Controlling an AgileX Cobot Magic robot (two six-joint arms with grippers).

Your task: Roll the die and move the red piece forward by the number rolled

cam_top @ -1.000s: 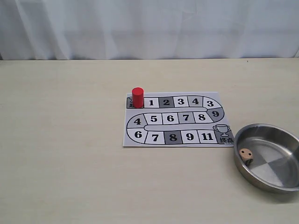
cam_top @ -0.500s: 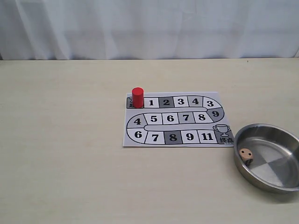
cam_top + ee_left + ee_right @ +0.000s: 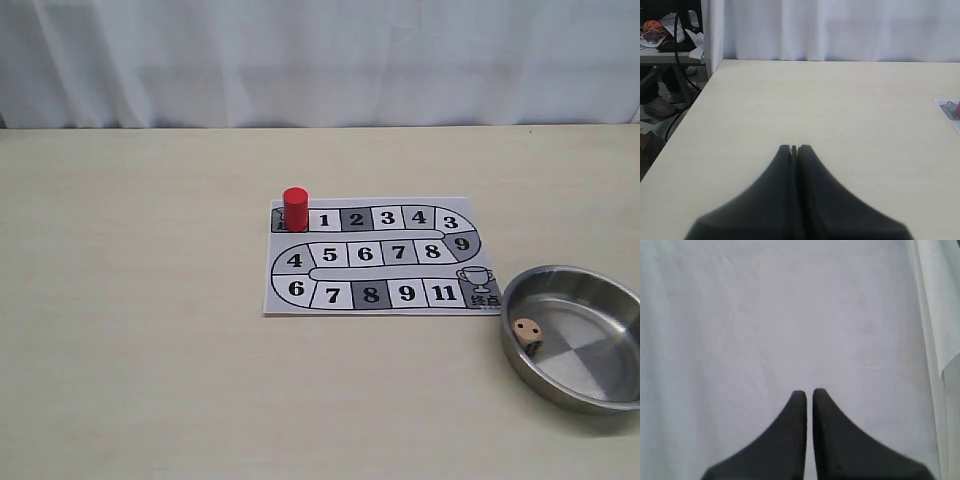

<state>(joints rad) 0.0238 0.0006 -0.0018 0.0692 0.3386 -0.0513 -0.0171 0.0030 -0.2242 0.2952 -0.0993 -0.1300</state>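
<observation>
Pale matte table (image 3: 140, 300), flat paper board (image 3: 372, 255), round shiny steel pan (image 3: 570, 275)
Glossy cylindrical red piece (image 3: 295, 209) stood on the board's start corner, cube-shaped tan die (image 3: 526, 330) sat in the pan; left gripper (image 3: 794, 148) and right gripper (image 3: 809, 392) were both closed, empty

The paper board (image 3: 370, 300) has squares printed with numbers 1 to 11, and "终点" marks its end.

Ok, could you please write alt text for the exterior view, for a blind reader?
A red piece stands upright on the dark square beside square 1 of a numbered paper board on a pale table. Right of the board, a small die lies inside a round metal pan.
</observation>
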